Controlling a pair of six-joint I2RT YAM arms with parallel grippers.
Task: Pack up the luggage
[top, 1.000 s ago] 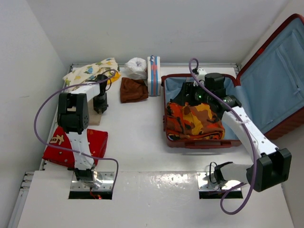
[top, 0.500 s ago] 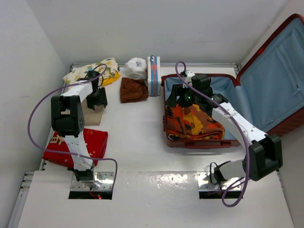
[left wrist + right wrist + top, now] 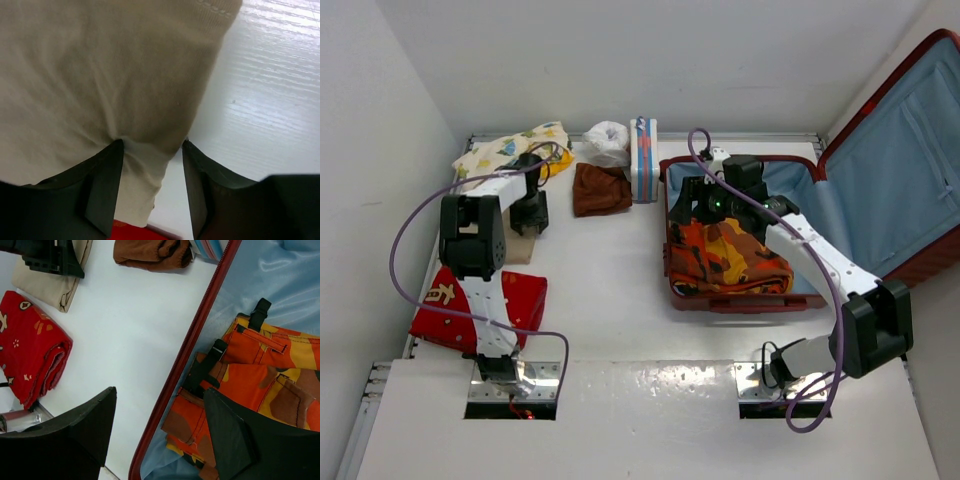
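The luggage (image 3: 730, 303) lies open at the right, dark red with blue lining, its lid (image 3: 905, 150) propped up. An orange camouflage garment (image 3: 725, 255) lies in its base. My right gripper (image 3: 698, 205) hovers open and empty over the luggage's left rim (image 3: 200, 330), with the garment (image 3: 260, 370) below its right finger. My left gripper (image 3: 530, 215) is down on a folded beige cloth (image 3: 515, 247) at the left. In the left wrist view its jaws (image 3: 152, 142) pinch a puckered edge of this cloth (image 3: 100, 75).
A folded red cloth with white marks (image 3: 480, 305) lies at the near left. A brown cloth (image 3: 600, 188), a white bag (image 3: 607, 140), a striped box (image 3: 643, 160) and a yellow patterned cloth (image 3: 510, 150) line the back. Walls close in on the left and the back.
My right gripper has moved left from over the garment to the luggage's left rim. My left arm shifted slightly back, then returned to the beige cloth.
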